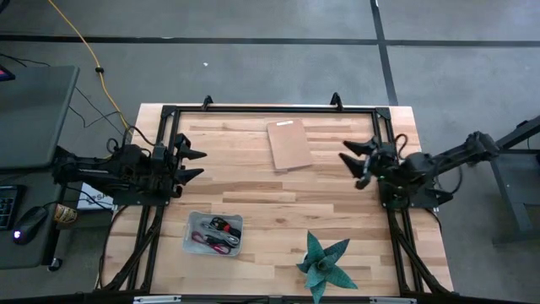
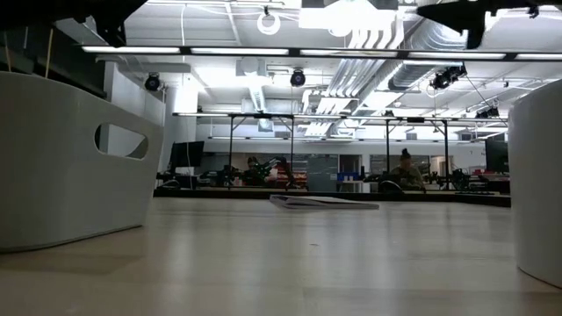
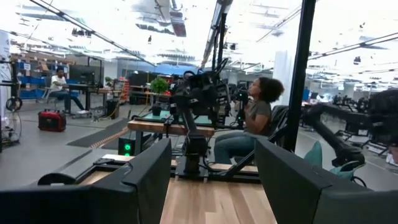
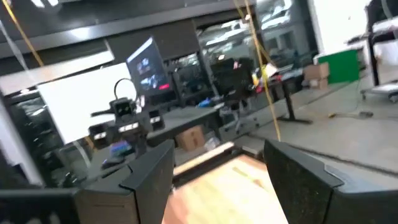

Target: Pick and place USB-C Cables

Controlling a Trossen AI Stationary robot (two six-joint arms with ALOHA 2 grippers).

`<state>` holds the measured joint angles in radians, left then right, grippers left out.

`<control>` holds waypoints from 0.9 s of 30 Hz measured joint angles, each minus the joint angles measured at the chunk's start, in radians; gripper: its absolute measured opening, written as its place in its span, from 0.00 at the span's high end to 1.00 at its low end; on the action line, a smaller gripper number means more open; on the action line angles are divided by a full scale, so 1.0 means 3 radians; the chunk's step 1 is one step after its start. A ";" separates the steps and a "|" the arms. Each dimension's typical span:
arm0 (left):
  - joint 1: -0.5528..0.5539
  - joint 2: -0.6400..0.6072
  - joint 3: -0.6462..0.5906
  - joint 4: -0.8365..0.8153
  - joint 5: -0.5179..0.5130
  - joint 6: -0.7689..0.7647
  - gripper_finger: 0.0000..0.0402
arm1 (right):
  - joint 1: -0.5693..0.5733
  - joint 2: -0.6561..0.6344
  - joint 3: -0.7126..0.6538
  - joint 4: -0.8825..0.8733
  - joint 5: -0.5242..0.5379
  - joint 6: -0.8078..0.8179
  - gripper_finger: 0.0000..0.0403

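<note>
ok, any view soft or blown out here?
High view: sharp and evenly lit, cables readable in the tray. Low view: ceiling lights glare. Left wrist view: ceiling overexposed. Right wrist view: blurred throughout, right hand fingers soft-edged.

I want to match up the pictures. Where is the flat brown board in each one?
High view: the flat brown rectangular board lies on the far middle of the wooden table.
Low view: the board lies flat at the centre, far across the table.
Left wrist view: not in it.
Right wrist view: not in it.
Shared landmark: the wooden table.
</note>
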<state>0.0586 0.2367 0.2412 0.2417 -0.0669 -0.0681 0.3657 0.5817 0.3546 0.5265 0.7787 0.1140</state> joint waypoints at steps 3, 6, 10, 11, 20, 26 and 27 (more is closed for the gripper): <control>0.0000 0.0000 0.0000 0.0000 0.0000 0.0000 0.47 | 0.0061 -0.0543 0.0000 -0.0760 -0.0059 0.0201 0.40; 0.0000 0.0000 -0.0001 0.0000 0.0000 0.0000 0.47 | 0.0119 -0.0972 0.0000 -0.1329 -0.0235 0.0407 0.40; 0.0000 0.0000 0.0000 -0.0001 0.0000 0.0000 0.47 | 0.0167 -0.1310 0.0000 -0.1658 -0.0473 0.0469 0.40; 0.0000 0.0000 0.0000 -0.0003 0.0000 0.0000 0.47 | 0.0174 -0.1348 0.0000 -0.1681 -0.0506 0.0453 0.40; 0.0000 0.0003 0.0000 -0.0023 0.0000 -0.0025 0.47 | 0.0184 -0.1277 -0.0121 -0.1566 -0.0533 0.0455 0.40; 0.0000 0.0003 0.0000 -0.0039 0.0000 -0.0029 0.47 | 0.0112 -0.1083 -0.0279 -0.1151 -0.0939 0.0149 0.40; 0.0000 0.0003 0.0000 -0.0045 0.0000 -0.0031 0.47 | 0.0095 -0.1077 -0.0257 -0.1145 -0.0957 0.0084 0.40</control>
<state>0.0586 0.2375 0.2413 0.2282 -0.0668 -0.0774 0.3942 0.2584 0.2774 0.1830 0.4915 0.1391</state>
